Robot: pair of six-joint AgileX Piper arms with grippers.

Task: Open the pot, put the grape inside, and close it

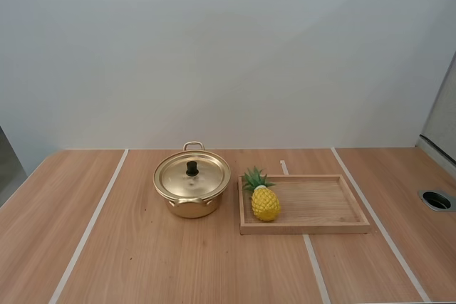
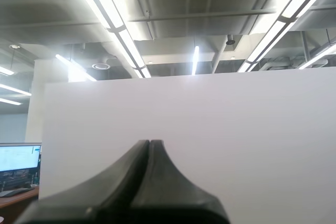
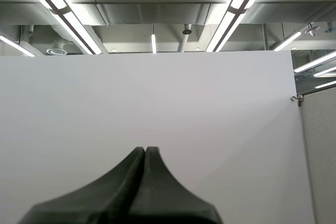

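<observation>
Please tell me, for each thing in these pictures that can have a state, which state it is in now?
pot: closed, upright on the table
lid: seated on the pot, knob up
pineapple: in the tray, at the end nearest the pot, lying on its side
wooden tray: flat beside the pot, holding only the pineapple
left gripper: shut on nothing
right gripper: shut on nothing

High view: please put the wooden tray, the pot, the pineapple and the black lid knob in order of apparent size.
Largest to smallest:
1. wooden tray
2. pot, lid on
3. pineapple, lying in the tray
4. black lid knob
All stand about equally far from the camera, so the order is safe.
</observation>
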